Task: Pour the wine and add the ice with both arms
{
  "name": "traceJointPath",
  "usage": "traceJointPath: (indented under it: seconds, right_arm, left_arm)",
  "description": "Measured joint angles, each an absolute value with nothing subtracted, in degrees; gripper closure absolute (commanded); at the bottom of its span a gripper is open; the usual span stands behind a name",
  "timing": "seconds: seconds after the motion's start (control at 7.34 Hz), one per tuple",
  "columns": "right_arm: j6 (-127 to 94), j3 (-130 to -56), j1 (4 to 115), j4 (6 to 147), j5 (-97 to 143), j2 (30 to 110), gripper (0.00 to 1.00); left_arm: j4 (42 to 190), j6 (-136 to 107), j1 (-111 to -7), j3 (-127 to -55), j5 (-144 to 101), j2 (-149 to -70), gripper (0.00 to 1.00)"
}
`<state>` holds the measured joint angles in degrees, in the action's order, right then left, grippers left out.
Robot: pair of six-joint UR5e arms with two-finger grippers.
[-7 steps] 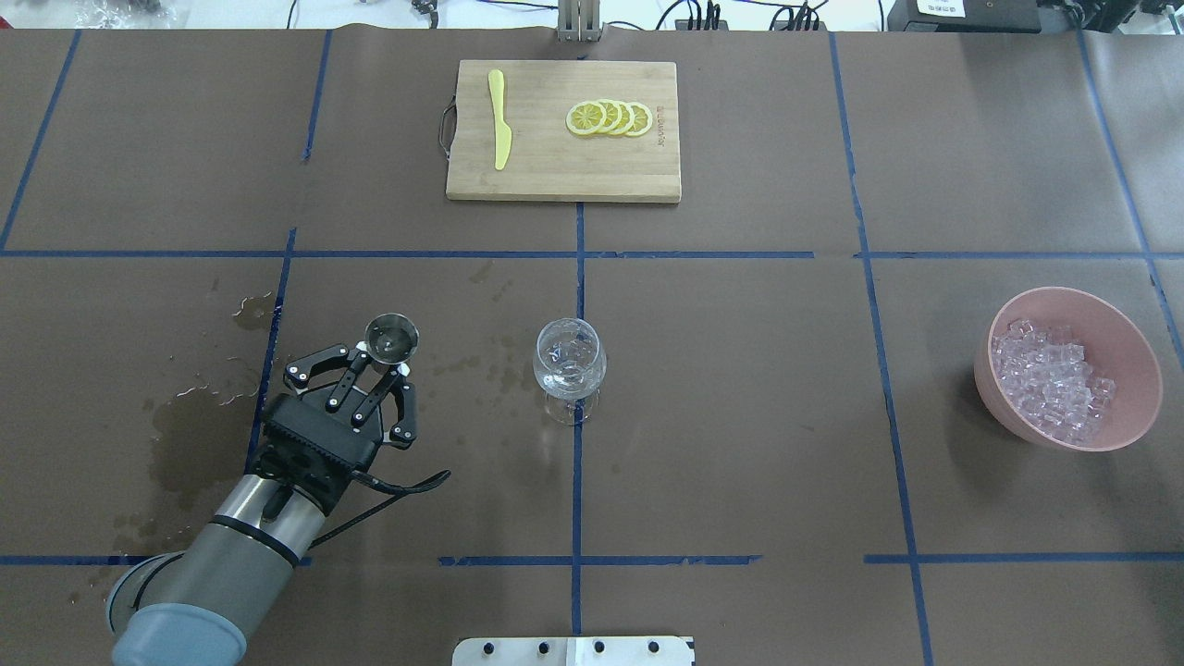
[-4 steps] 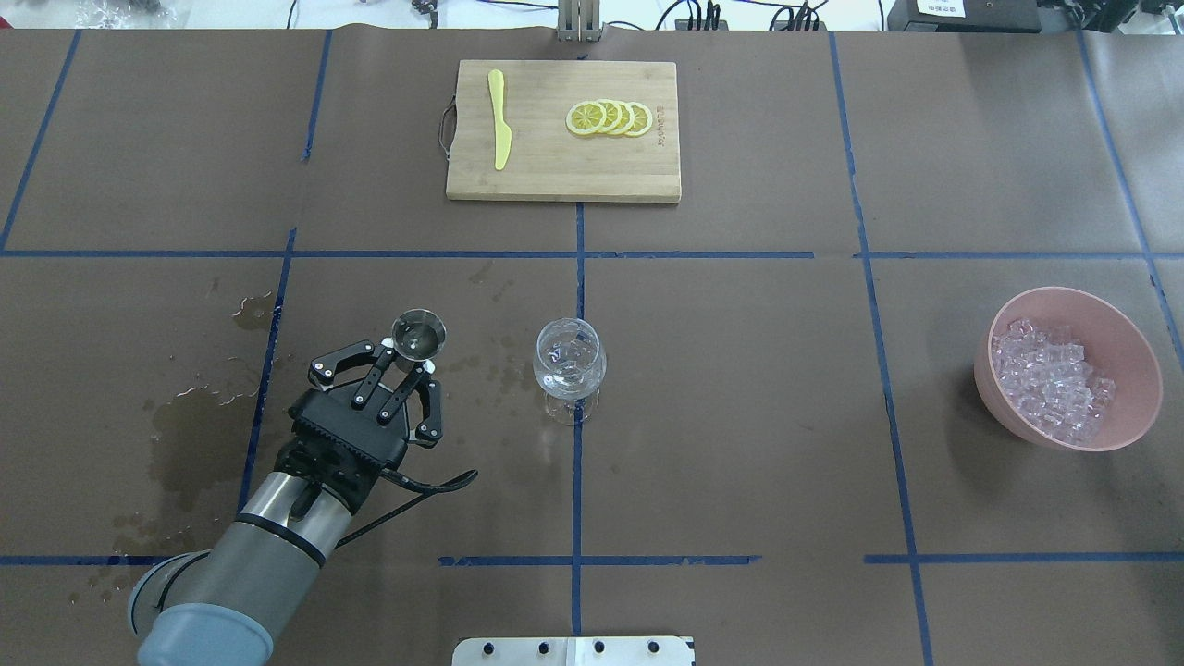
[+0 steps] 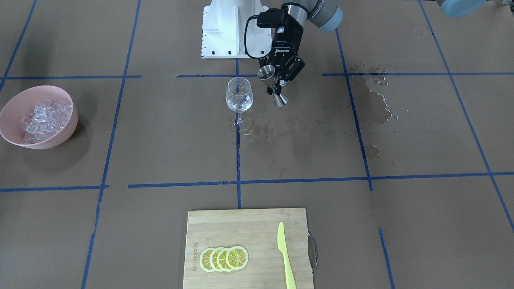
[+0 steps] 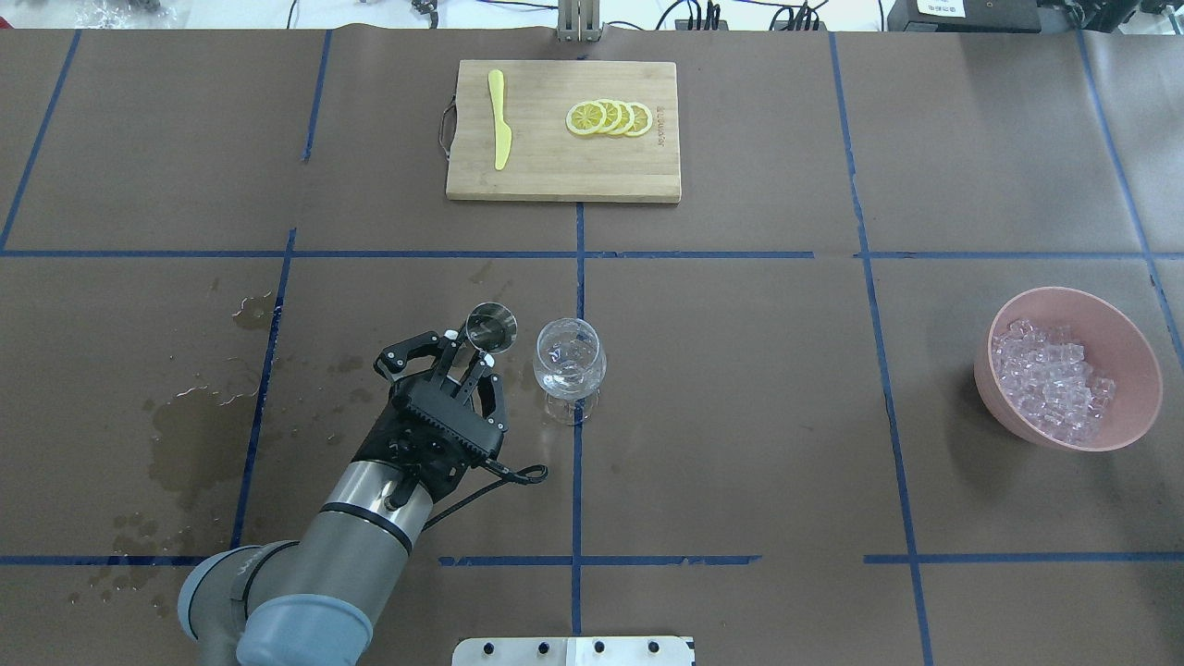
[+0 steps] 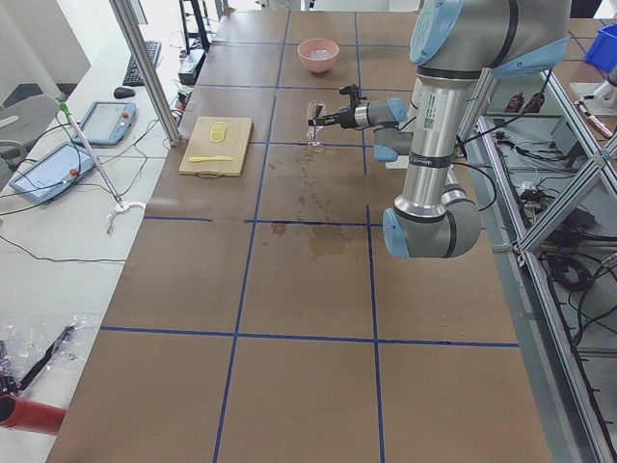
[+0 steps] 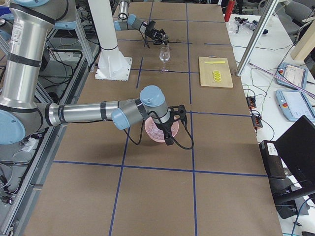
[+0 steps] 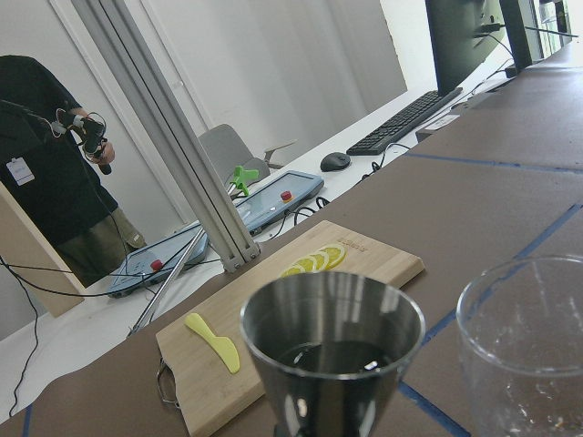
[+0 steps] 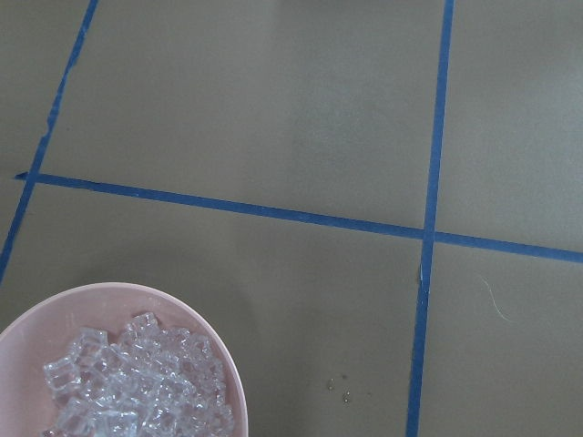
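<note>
Overhead, the brown table is entered by the left arm from 7 o'clock. The right arm is caught only from the side, with the right gripper hung over the pink bowl; that claw is spread wide. The ice is heaped in the bowl, at 3 o'clock from the wine glass and well apart. A steel jigger is pinched by the left gripper, just beside the glass at 9 o'clock.

Left end effector clamped shut, forearm reaching forward, right arm stretched low, elbow bent
</note>
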<state>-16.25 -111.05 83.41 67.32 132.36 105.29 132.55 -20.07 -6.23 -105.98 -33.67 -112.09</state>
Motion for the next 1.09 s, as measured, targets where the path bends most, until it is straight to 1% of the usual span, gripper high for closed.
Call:
traceJointPath:
  seconds: [0.27,0.41,1.09]
  right_arm:
    - [-16.3,-110.9,83.4,67.3,132.4,105.3,0.00]
    - [-16.3,-110.9,83.4,67.3,132.4,105.3,0.00]
    - [-16.3,-110.8,83.4,67.3,132.4,105.3,0.00]
  left_arm:
    - [124.3,-17.7,-6.1,-105.9,-33.6,-115.6,1.00]
    - [122.8,-15.0,-6.1,-105.8,-33.6,-116.4,1.00]
    - [122.0,1.5,-7.1,-106.0,-32.7,-116.8,1.00]
